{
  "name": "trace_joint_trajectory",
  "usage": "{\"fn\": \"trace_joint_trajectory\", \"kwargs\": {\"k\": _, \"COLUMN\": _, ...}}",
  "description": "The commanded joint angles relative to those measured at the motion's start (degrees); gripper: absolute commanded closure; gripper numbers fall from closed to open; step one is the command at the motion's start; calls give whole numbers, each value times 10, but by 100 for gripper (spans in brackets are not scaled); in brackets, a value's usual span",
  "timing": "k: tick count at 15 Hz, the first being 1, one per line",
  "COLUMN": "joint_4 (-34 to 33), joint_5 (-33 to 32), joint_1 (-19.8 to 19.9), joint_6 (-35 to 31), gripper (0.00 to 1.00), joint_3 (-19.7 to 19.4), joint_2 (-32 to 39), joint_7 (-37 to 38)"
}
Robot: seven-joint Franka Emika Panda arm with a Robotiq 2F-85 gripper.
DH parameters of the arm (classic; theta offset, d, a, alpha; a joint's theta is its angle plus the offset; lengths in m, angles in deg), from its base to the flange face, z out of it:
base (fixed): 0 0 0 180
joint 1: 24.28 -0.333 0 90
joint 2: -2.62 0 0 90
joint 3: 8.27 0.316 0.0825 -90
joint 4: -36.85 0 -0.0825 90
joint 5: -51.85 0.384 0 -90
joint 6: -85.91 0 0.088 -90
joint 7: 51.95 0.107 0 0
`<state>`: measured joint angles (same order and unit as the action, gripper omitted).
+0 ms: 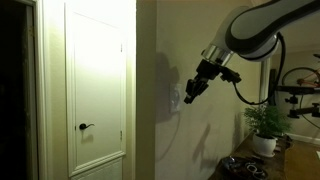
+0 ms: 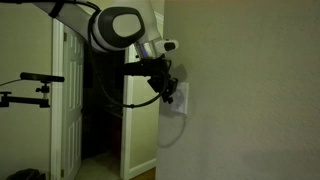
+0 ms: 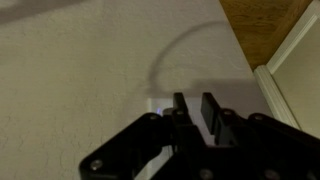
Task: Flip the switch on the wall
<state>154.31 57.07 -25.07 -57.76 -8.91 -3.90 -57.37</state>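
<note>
Switch (image 1: pixel 178 97) is on the wall (image 1: pixel 150 50) in an exterior view. The gripper (image 1: pixel 192 90) tip is near the switch but not touching it yet. Step in hand: still approaching, flip probably not yet done. One door (image 1: pixel 95 85) with one dark handle (image 1: pixel 86 127) is well apart from the switch, and one potted plant (image 1: pixel 265 125) is lower, on its opposite side. In an exterior view, one switch (image 2: pixel 181 98), one gripper (image 2: pixel 166 84) near it. Wrist view: gripper (image 3: pixel 195 100) fingers nearly together, holding nothing, white switch edge (image 3: pixel 160 103) just beside them. Next move probably needs a short firm push across the rocker, square to the wall.
</note>
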Motion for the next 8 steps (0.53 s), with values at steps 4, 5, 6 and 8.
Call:
{"fn": "trace_joint_trajectory", "kwargs": {"k": 4, "joint_4": -22, "joint_5": 33, "joint_1": -2, "joint_6": -53, "gripper": 100, "joint_3": -2, "joint_2": 14, "joint_7": 4}}
{"fn": "trace_joint_trajectory", "kwargs": {"k": 5, "joint_4": -23, "joint_5": 37, "joint_1": -2, "joint_6": -59, "gripper": 98, "joint_3": -2, "joint_2": 16, "joint_7": 4}}
{"fn": "trace_joint_trajectory", "kwargs": {"k": 6, "joint_4": -26, "joint_5": 43, "joint_1": -2, "joint_6": -67, "gripper": 97, "joint_3": -2, "joint_2": 19, "joint_7": 3}}
{"fn": "trace_joint_trajectory", "kwargs": {"k": 8, "joint_4": -33, "joint_5": 49, "joint_1": -2, "joint_6": -80, "gripper": 96, "joint_3": -2, "joint_2": 28, "joint_7": 1}}
